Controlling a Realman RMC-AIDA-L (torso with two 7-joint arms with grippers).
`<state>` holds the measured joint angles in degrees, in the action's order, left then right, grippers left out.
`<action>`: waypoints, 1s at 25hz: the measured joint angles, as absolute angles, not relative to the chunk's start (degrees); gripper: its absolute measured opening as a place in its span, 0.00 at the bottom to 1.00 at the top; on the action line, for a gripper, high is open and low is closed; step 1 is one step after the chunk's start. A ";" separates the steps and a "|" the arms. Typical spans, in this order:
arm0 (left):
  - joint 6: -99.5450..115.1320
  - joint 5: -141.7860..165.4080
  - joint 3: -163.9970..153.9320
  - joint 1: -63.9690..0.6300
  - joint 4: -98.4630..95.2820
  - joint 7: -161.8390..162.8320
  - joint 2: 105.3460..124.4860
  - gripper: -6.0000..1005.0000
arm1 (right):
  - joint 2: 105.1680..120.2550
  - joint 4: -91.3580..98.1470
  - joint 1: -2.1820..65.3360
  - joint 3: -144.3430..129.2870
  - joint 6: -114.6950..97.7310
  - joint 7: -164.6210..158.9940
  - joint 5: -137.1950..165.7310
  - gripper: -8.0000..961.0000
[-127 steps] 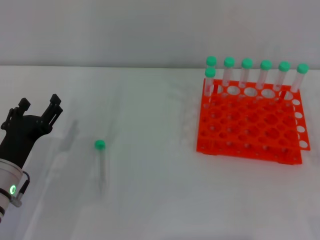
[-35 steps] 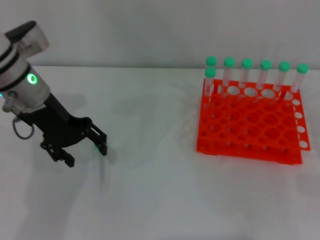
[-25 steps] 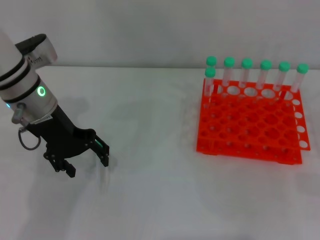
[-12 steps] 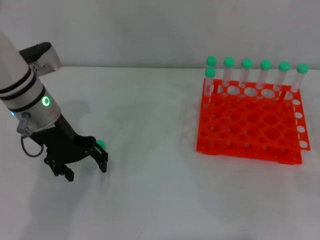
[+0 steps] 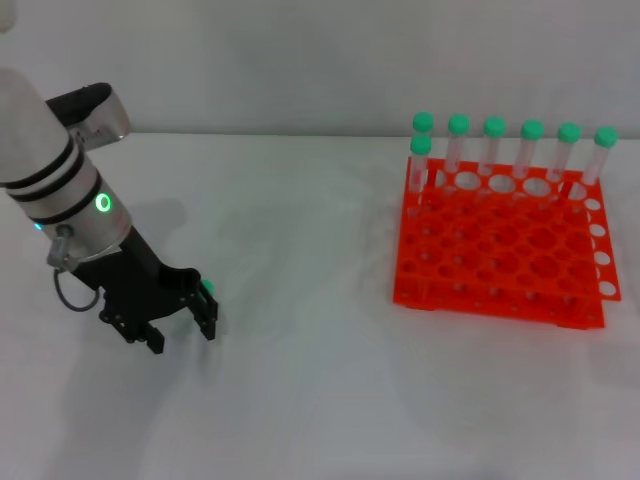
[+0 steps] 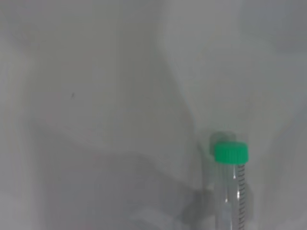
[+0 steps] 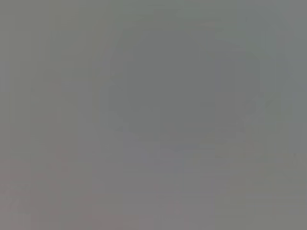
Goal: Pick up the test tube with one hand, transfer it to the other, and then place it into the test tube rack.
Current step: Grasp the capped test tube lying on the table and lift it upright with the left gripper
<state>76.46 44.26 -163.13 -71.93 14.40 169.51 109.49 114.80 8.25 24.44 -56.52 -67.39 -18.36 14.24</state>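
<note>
Low on the table point(image 5: 320, 400), left gripper point(image 5: 180, 330) spread around the test tube point(image 5: 206, 291).

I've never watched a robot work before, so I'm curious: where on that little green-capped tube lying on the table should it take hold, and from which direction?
Probably on the clear body just below the green cap, coming down from above. The tube lies flat on the white table, so its long sides are the only faces free to pinch. The left tool hangs right over it, fingers apart, the cap showing beside one finger.
</note>
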 joint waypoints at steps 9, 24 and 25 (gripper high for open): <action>74.68 44.31 -163.12 -72.70 13.01 169.85 110.38 0.64 | 114.79 8.27 24.61 -55.85 -67.18 -18.37 14.24 0.91; 73.76 46.18 -163.12 -72.29 13.00 170.09 111.28 0.60 | 114.78 8.95 25.04 -54.93 -65.94 -18.37 14.23 0.91; 73.58 46.18 -163.13 -72.32 13.00 170.03 111.34 0.59 | 114.78 8.95 25.04 -54.93 -65.94 -18.37 14.23 0.91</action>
